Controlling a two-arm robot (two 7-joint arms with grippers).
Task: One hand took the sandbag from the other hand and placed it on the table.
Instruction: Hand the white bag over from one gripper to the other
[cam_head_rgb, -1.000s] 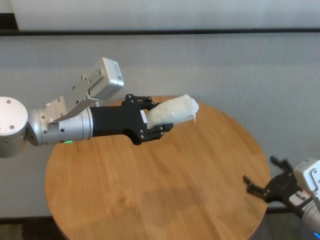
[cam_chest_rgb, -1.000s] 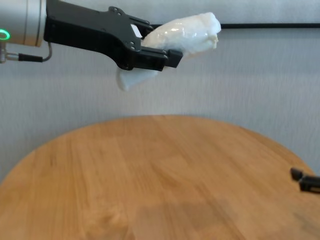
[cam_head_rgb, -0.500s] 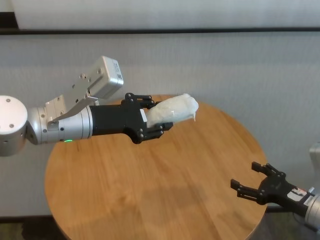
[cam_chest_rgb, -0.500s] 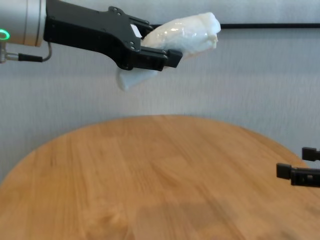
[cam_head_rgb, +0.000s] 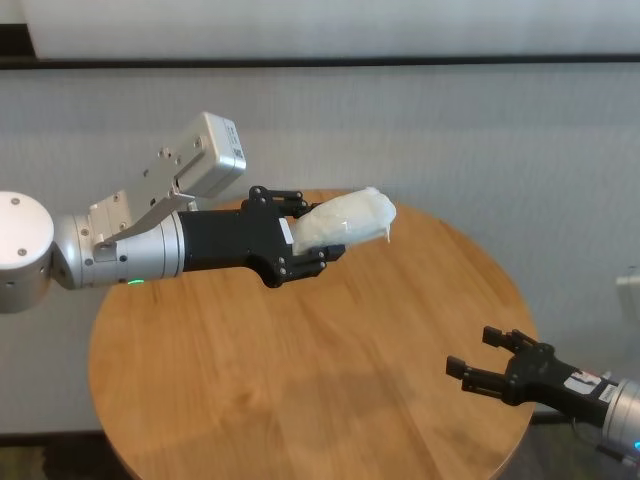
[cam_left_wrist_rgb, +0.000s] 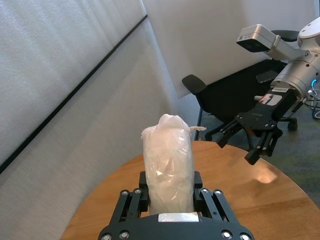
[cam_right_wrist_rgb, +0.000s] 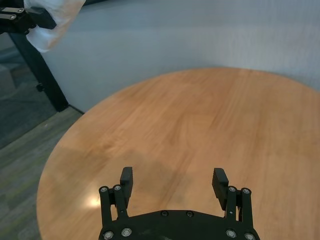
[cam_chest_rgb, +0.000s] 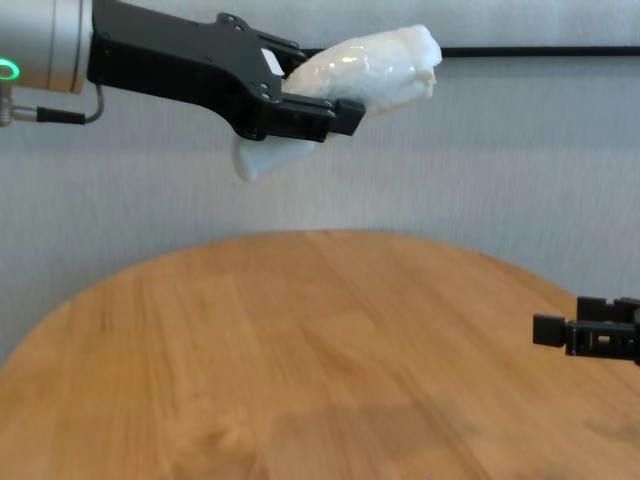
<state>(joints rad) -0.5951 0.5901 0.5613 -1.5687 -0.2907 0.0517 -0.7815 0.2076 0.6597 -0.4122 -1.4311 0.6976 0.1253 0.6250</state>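
Note:
My left gripper (cam_head_rgb: 312, 236), black with a silver green-lit wrist, is shut on the white plastic-wrapped sandbag (cam_head_rgb: 345, 220) and holds it high above the far part of the round wooden table (cam_head_rgb: 300, 370). The sandbag also shows in the left wrist view (cam_left_wrist_rgb: 168, 170) and the chest view (cam_chest_rgb: 370, 68), sticking out past the fingers. My right gripper (cam_head_rgb: 484, 362), with a red-and-white sticker, is open and empty, low over the table's right front edge. It also shows in the chest view (cam_chest_rgb: 580, 330), the right wrist view (cam_right_wrist_rgb: 172, 181) and the left wrist view (cam_left_wrist_rgb: 250, 135).
A grey wall (cam_head_rgb: 450, 140) stands behind the table. A black chair (cam_left_wrist_rgb: 200, 90) and dark floor lie beyond the table's far side in the left wrist view. Bare tabletop (cam_right_wrist_rgb: 200, 125) spreads before my right gripper.
My right gripper has moved left and inward over the table's right edge. My left gripper and the sandbag have stayed still.

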